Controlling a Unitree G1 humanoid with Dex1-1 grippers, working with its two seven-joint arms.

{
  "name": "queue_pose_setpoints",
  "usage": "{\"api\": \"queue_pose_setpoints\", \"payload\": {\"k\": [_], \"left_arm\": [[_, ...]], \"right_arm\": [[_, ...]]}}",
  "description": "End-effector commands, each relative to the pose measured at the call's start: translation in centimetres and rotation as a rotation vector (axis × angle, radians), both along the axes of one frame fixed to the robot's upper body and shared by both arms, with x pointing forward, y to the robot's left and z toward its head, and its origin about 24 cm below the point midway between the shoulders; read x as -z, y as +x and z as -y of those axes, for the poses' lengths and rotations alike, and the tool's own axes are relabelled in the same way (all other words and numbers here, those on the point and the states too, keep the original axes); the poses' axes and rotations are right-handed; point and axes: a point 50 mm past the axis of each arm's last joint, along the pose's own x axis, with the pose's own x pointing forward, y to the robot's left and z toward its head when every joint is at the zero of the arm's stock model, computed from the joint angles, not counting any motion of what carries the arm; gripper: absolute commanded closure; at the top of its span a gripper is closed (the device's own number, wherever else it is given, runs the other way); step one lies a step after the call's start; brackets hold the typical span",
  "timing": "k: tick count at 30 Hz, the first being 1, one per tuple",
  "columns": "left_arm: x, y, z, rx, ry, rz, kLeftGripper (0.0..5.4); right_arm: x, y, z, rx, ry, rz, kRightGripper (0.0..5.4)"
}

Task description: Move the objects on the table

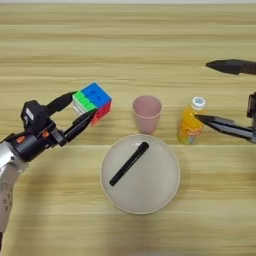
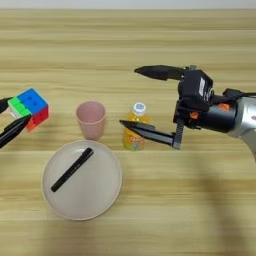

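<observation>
The multicoloured puzzle cube (image 1: 93,102) sits tilted between the two black fingers of my left gripper (image 1: 84,105), which is shut on it at the left of the table (image 1: 125,40). The pink cup (image 1: 146,114) stands upright at the centre. Right of it stands the orange juice bottle (image 1: 190,125) with its white cap. My right gripper (image 2: 130,97) is wide open; its lower finger (image 2: 150,134) lies across the front of the bottle, and its upper finger points left well behind the bottle. The black pen (image 1: 129,163) lies slantwise on the plate.
The round beige plate (image 1: 155,187) lies in front of the cup, near the table's middle. Bare wood stretches along the back and the front edge.
</observation>
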Motion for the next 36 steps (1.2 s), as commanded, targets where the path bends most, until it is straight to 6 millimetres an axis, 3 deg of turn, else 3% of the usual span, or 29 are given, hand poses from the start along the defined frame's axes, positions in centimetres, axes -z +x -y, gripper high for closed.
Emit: {"api": "queue_pose_setpoints", "payload": {"k": [1, 15, 28, 36], "left_arm": [[0.6, 0.3, 0.3, -0.047, 0.022, -0.016, 2.13], [2.1, 1.5, 0.6, -0.274, 0.024, -0.087, 2.13], [3.7, 1.5, 3.5, -0.318, -0.020, -0.127, 2.13], [6.6, 1.2, 4.8, -0.402, 0.048, -0.140, 2.13]], "right_arm": [[-1.1, 0.3, -0.2, 0.082, 0.038, 0.048, 0.00], [-3.7, 2.0, -0.1, 0.305, 0.254, 0.118, 0.00], [-4.2, 2.5, -0.2, 0.326, 0.288, 0.140, 0.00], [-4.1, 2.5, -0.4, 0.305, 0.278, 0.140, 0.00]]}}
